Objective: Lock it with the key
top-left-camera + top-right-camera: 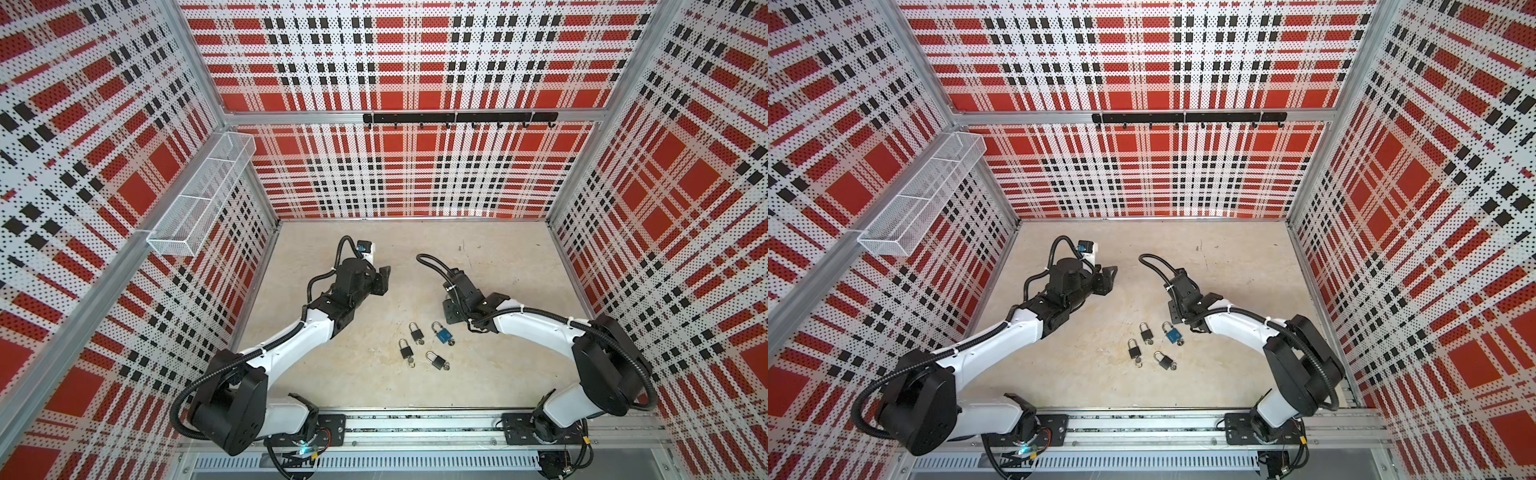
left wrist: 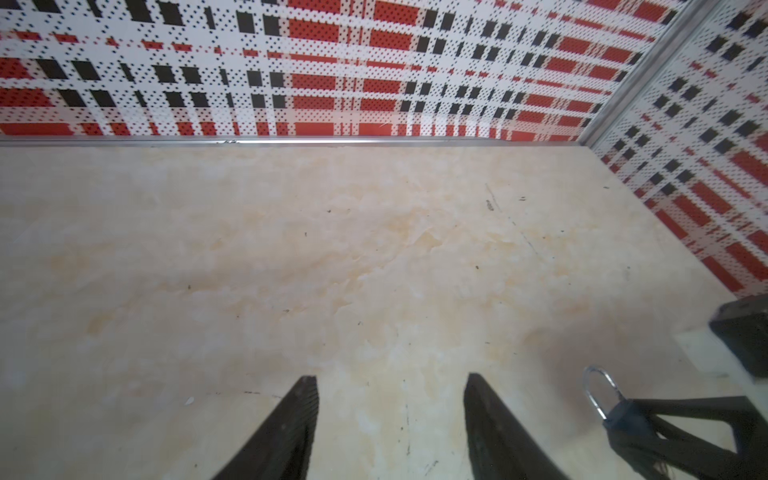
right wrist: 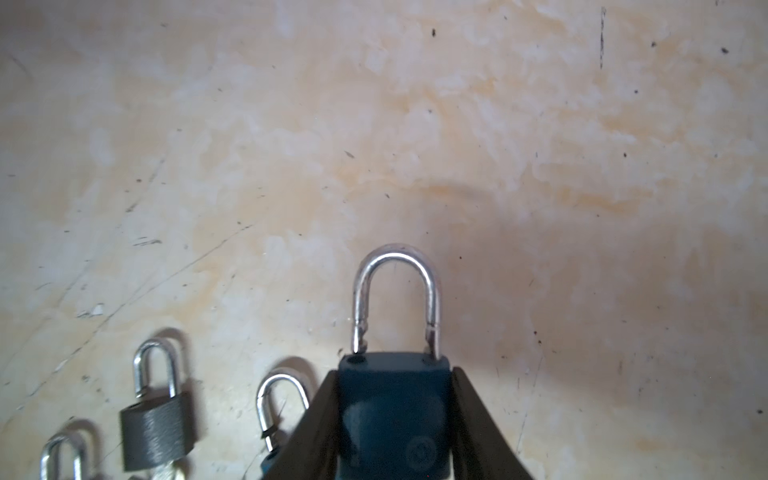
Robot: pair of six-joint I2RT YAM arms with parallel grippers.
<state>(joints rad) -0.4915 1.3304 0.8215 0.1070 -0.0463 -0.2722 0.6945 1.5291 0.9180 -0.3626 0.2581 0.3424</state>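
My right gripper (image 3: 395, 376) is shut on a dark blue padlock (image 3: 395, 415), one finger on each side of its body. The silver shackle (image 3: 395, 286) is raised, with one leg lifted out of its hole. This padlock's key is hidden. In the left wrist view the same padlock (image 2: 623, 419) hangs just above the table. In both top views my right arm covers it. My left gripper (image 2: 391, 379) (image 1: 384, 276) is open with only bare table between its fingers. It hovers to the left of the held padlock, apart from it.
Three dark padlocks (image 1: 415, 332) (image 1: 405, 349) (image 1: 435, 360) and a light blue one (image 1: 441, 333) lie on the table near the right arm, with keys (image 1: 451, 342) in their bases. A wire basket (image 1: 199, 195) hangs on the left wall. A hook rail (image 1: 457, 117) crosses the back wall.
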